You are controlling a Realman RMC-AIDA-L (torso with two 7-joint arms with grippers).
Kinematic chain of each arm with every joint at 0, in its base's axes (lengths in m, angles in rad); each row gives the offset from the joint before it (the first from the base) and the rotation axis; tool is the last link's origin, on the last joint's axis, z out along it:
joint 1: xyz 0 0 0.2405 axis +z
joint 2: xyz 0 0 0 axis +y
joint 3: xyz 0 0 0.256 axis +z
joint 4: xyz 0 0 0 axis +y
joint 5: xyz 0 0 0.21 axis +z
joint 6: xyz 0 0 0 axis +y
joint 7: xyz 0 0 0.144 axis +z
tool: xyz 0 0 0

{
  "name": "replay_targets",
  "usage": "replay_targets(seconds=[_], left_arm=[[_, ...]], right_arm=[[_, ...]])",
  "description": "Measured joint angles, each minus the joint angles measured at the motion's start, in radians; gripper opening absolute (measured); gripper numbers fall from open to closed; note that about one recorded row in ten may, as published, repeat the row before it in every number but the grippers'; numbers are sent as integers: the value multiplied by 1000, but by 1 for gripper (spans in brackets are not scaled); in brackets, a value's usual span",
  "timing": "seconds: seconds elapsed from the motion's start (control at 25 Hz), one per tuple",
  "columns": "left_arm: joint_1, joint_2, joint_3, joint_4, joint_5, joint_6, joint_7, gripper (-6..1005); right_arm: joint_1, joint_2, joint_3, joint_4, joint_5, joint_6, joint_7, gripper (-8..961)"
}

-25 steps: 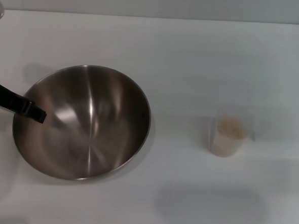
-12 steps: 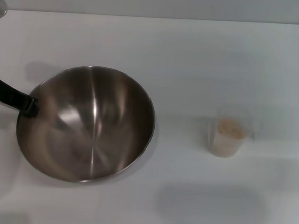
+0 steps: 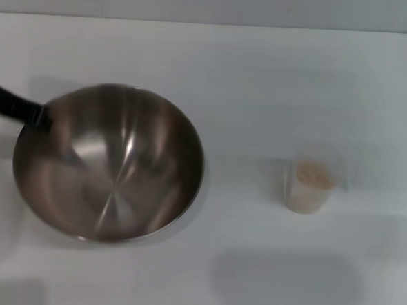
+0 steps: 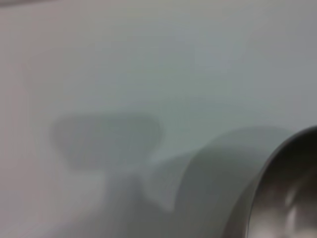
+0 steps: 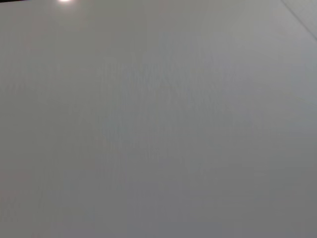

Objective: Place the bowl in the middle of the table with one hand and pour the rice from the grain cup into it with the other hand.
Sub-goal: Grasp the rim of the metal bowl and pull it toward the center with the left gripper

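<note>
The steel bowl (image 3: 109, 164) stands on the white table (image 3: 263, 80) left of the middle, with nothing in it. Its rim also shows in the left wrist view (image 4: 290, 198). My left gripper (image 3: 33, 113) reaches in from the left edge as a black bar, and its tip is at the bowl's upper-left rim. The grain cup (image 3: 306, 190) stands upright to the right of the middle, with the rice (image 3: 314, 176) inside it. My right gripper shows in no view; the right wrist view holds only bare wall or ceiling and a bright light.
The table's far edge (image 3: 211, 24) runs along the top of the head view. A wide stretch of white tabletop lies between the bowl and the cup.
My left gripper's tip has drawn back from inside the bowl to its upper-left rim. The bowl has shifted slightly left and sits at a different tilt. The cup has not moved.
</note>
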Motion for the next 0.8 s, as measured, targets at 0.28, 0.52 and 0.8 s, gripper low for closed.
replay_targets(seconds=[0.28,0.52,0.8], left_arm=[[-111,1,-25,66,-18,62,0,39],[-253,1,-19,232,-15,159,4,33],[-348,0,-5,403,18,273,8,34]], right_arm=[[-5,0,0,0,0,4,0,485],[-14,-2,0,0,0,-7,4,485],[-21,-8,0,1,0,-24,6,484]])
